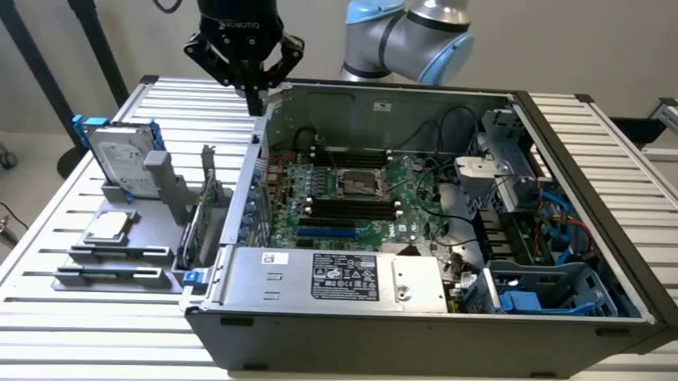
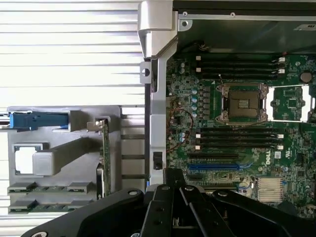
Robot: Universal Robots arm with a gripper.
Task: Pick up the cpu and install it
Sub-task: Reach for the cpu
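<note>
The cpu (image 1: 108,227) is a small silvery square lying flat in a slot of the grey holder (image 1: 75,279) at the exterior view's left; in the wrist view the cpu (image 2: 23,160) shows as a bright square. My gripper (image 1: 256,105) hangs shut and holds nothing, high above the back left corner of the open computer case (image 1: 424,333), well away from the cpu. The black-framed socket (image 1: 358,184) on the green board stands bare, and the wrist view has the socket (image 2: 242,102) too. The gripper's black fingers (image 2: 173,192) point down at the case wall.
A silver hard drive with blue rails (image 1: 120,161) stands upright behind the cpu. A green card (image 1: 208,208) stands on edge between holder and case. Inside the case are memory slots (image 1: 350,208), cables and a power supply (image 1: 339,278). The slatted table (image 1: 63,333) surrounds everything.
</note>
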